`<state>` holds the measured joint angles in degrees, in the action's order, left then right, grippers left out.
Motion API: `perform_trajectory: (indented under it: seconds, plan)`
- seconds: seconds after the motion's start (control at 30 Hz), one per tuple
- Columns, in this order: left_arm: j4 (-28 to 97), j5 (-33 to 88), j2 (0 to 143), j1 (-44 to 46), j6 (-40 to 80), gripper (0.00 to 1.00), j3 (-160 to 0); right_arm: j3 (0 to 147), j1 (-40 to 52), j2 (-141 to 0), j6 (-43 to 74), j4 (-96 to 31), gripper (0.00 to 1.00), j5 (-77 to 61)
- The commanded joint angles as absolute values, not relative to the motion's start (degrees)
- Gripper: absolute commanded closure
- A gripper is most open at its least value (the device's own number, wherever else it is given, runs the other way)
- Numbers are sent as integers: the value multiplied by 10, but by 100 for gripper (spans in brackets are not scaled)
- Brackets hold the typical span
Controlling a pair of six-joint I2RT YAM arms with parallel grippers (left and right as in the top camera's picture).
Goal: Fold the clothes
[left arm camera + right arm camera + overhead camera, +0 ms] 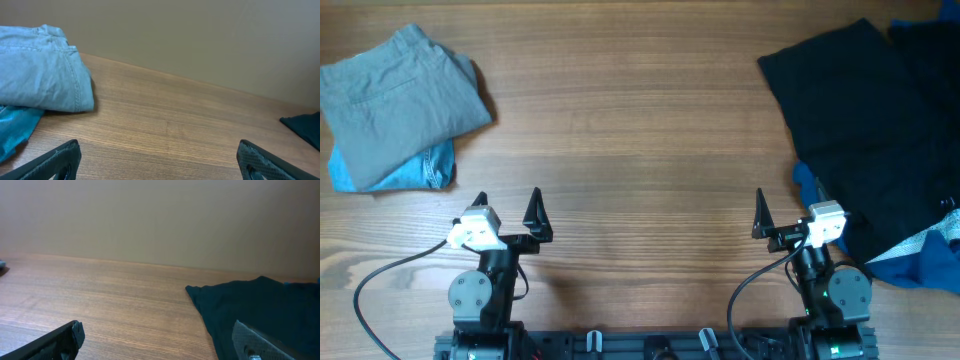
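- Two folded pieces sit stacked at the far left of the table (pixel 640 120). A grey garment (pixel 405 100) lies on top of a light-blue garment (pixel 395 172), whose edge shows along its near side. Their squared outline suggests finished work, set off-centre so the middle of the table is free.
- One heap of unfolded clothing occupies the far right. A black garment (pixel 870 130) is spread loosely and overlaps a blue cloth (pixel 920 268) at its near edge. This heap is judged to be the work not yet done.
- Left gripper (pixel 508 203): the jaws are apart with nothing between them, raised above the near edge of the table and well apart from the folded stack. In the left wrist view its fingertips (pixel 57 160) frame bare wood, with the grey garment ahead and to the left.
- Right gripper (pixel 787 205): the jaws are likewise apart and empty, just beside the near-left corner of the heap. Whether its outer finger touches cloth cannot be told. The right wrist view shows the black garment's corner ahead and to the right.
- Posture: the arms mirror each other at the near edge. This is judged a neutral pose between items, with each gripper near its own side's cloth and the centre unobstructed.
- Next step (judgement): the right gripper takes an edge of the black garment and draws it onto the bare centre, where both arms can reach it.
- Risk: the heap's layers overlap, so one pinch may lift more than one piece.
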<state>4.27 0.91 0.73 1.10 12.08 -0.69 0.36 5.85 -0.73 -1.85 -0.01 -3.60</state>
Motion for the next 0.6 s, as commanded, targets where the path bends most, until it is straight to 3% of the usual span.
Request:
perform_trajectory:
  seconds: [0.0,0.57]
  plan:
    - [43,8,4,9,109,0,-3,3,59,-4,-26,1,0,-38]
    - [43,16,20,9,140,0,-4,3,59,-4,-26,1,0,-38]
